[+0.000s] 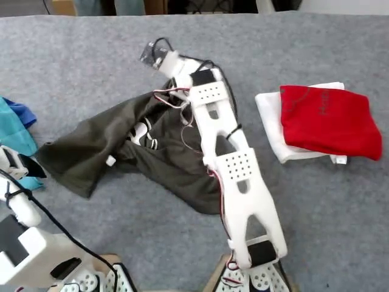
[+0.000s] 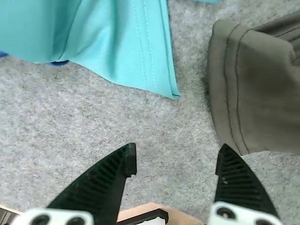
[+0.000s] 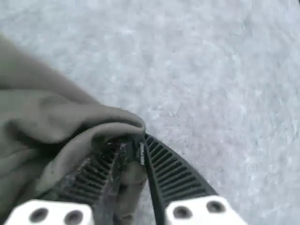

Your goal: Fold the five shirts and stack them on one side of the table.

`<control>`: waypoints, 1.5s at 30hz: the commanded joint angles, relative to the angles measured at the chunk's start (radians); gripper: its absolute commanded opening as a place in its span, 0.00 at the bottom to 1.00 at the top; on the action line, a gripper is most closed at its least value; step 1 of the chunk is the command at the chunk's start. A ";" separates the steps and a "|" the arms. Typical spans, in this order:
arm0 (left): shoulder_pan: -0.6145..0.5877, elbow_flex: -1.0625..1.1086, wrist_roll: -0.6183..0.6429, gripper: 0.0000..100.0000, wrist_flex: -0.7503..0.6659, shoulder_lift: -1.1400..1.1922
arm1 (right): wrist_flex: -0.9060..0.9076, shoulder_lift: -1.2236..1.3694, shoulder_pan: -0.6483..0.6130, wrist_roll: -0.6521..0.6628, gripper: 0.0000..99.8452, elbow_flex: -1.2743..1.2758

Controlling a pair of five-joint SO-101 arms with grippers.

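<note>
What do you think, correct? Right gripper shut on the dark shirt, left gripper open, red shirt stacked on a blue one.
Not quite: the red shirt is stacked on a white shirt, not a blue one, as the high view shows. The rest holds: right gripper shut on the dark shirt, left gripper open.

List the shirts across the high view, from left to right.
teal shirt → dark olive shirt → folded white shirt → folded red shirt lying on the white one
</note>
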 commanded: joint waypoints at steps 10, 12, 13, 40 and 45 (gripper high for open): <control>0.007 -0.008 -0.061 0.29 0.110 -0.046 | 0.589 -0.168 0.017 -0.265 0.21 -0.305; 0.004 -0.005 -0.075 0.29 0.133 -0.046 | 0.667 -0.219 0.012 -0.276 0.20 -0.298; 0.001 -0.004 -0.075 0.29 0.141 -0.046 | 0.663 -0.248 0.017 -0.298 0.19 -0.294; 0.328 0.544 0.167 0.29 -0.235 -0.278 | 0.336 -0.885 -0.107 -0.591 0.20 1.175; 0.357 0.512 0.170 0.22 -0.345 -0.133 | 0.258 -0.886 -0.107 -0.589 0.19 1.331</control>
